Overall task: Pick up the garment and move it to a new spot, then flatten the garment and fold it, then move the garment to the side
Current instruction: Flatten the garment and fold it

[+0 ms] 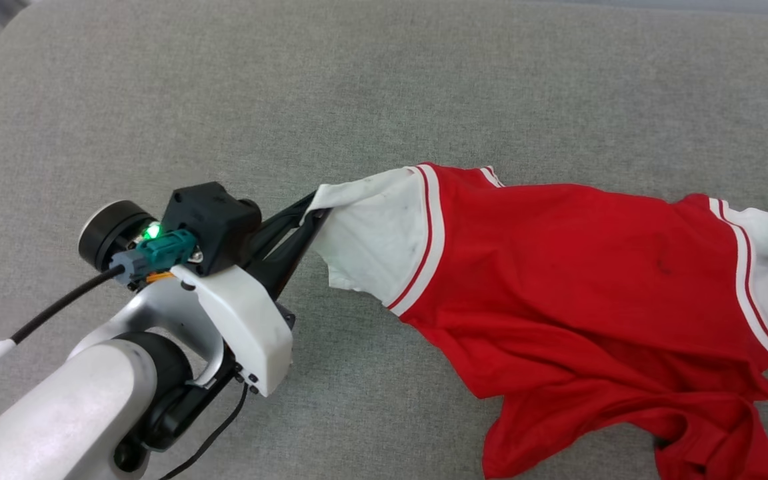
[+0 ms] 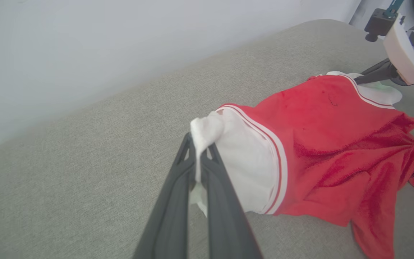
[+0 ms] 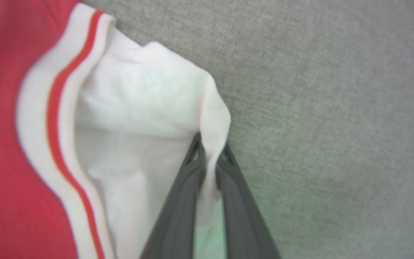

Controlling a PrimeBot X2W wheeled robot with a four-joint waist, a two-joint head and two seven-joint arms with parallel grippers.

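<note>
left gripper (image 2: 200,153) pinching garment (image 2: 318,122) by white sleeve, grey cushion (image 2: 84,172) beneath; right gripper (image 2: 360,79) at far sleeve.

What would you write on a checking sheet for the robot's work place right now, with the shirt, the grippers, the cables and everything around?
Surface: grey fabric cushion; the shirt's lower part rests on it.
Job's things: garment, red with white sleeves and striped trim, stretched between both grippers, lower part bunched, not yet flat.
Clutter: nothing seen.
Grippers: left gripper shut on the edge of one white sleeve; right gripper closing on the edge of the other sleeve.
Cables: black cable runs to the left wrist, apart from the garment.
Surroundings: pale wall behind the cushion.
</note>
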